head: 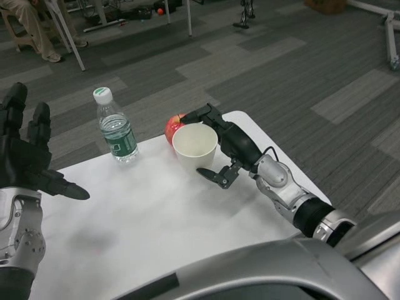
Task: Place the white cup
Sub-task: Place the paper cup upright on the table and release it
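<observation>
The white cup (pixel 194 148) stands upright on the white table (pixel 156 212), near the far edge. My right hand (pixel 226 145) grips it from the right: fingers curl behind the rim and the thumb lies low at the cup's front. A red apple (pixel 173 127) sits just behind the cup on the left, partly hidden by it. My left hand (pixel 25 156) hovers at the table's left edge, fingers spread, holding nothing.
A clear water bottle (pixel 116 132) with a white cap and green label stands left of the cup near the far edge. A person (pixel 34 28) sits on a chair at the far left, beyond the table. Grey carpet lies past the table.
</observation>
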